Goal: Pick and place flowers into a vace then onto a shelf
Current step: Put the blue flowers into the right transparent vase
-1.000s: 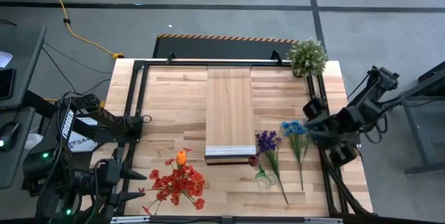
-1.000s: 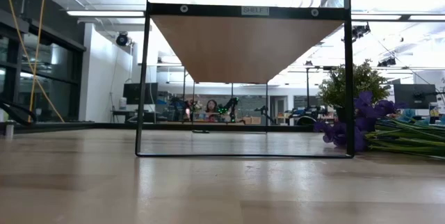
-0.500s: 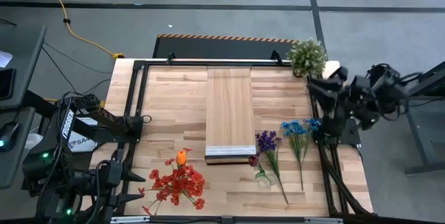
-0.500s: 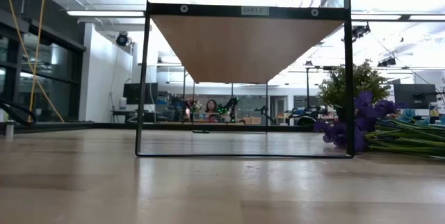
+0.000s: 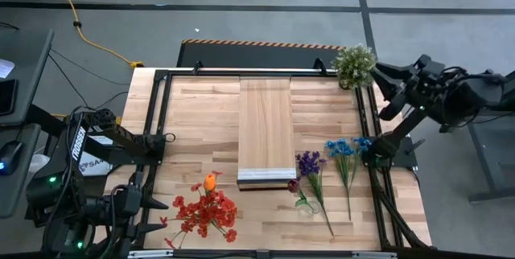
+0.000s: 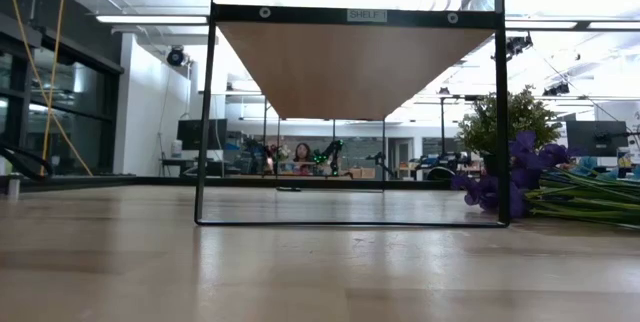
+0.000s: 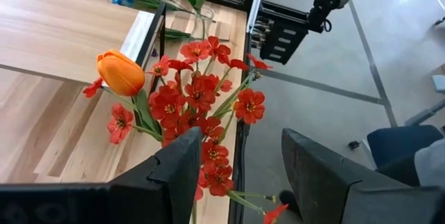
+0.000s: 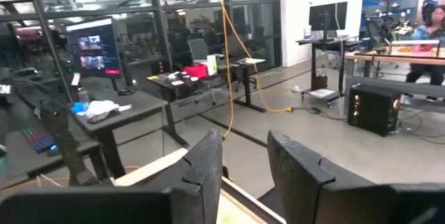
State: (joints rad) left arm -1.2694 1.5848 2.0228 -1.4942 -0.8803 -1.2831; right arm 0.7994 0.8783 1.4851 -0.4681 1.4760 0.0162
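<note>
A bunch of red flowers with an orange tulip [image 5: 208,207] lies on the table near its front left; the left wrist view shows the bunch [image 7: 201,106] just ahead of my left gripper [image 7: 240,175], which is open and holds nothing. Purple [image 5: 308,162], dark maroon [image 5: 294,185] and blue flowers [image 5: 342,148] lie at the front right, beside a small clear vase [image 5: 305,204]. The shelf [image 5: 265,126] stands raised over the table's middle. My right gripper [image 5: 386,82] is up high at the table's right edge, level and open, with nothing between its fingers [image 8: 208,165].
A bushy pale-green potted plant [image 5: 355,64] stands at the far right corner, close to my right gripper. Black frame rails [image 5: 157,130] run along the table's sides. The shelf's black legs [image 6: 205,112] frame the low view. A person [image 8: 434,15] sits in the room beyond.
My right gripper has risen a little from high above the table beside the blue flowers and gone toward the far edge. It has swung round sideways, staying about level. The flowers lie as before.
</note>
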